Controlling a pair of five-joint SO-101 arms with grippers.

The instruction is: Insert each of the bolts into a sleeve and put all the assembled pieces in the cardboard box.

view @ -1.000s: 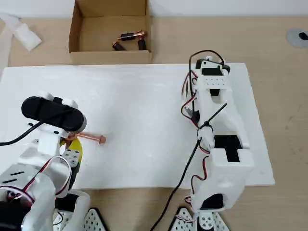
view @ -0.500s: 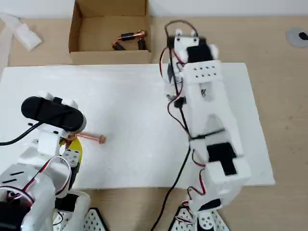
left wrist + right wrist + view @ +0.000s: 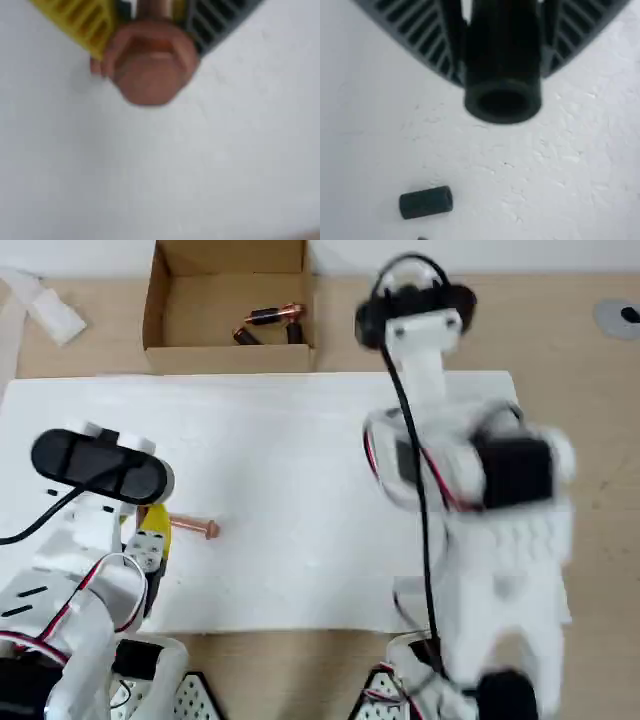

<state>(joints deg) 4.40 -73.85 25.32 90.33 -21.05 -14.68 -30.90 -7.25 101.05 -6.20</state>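
1. Overhead, the left gripper (image 3: pixel 158 527) sits near the lower left corner of the white mat (image 3: pixel 290 450), closed on a copper bolt (image 3: pixel 192 528).
2. The bolt stands upright, with its head end pointing up toward the wrist camera. In the left wrist view its shank is pinched between the yellow finger (image 3: pixel 85 25) and the dark finger (image 3: pixel 225 20).
3. The right arm (image 3: pixel 470 470) stands raised over the right half of the mat.
4. The right gripper (image 3: pixel 502 30) is clamped around a black sleeve (image 3: pixel 502 85), which it holds above the mat with its open bore toward the wrist camera.
5. A second sleeve (image 3: pixel 426 202) lies on its side on the mat, apart from the held one.
6. The cardboard box (image 3: pixel 228 360) rests on the wooden table (image 3: pixel 570 350), just beyond the far edge of the mat. Assembled pieces (image 3: pixel 272 325) lie in its right half.
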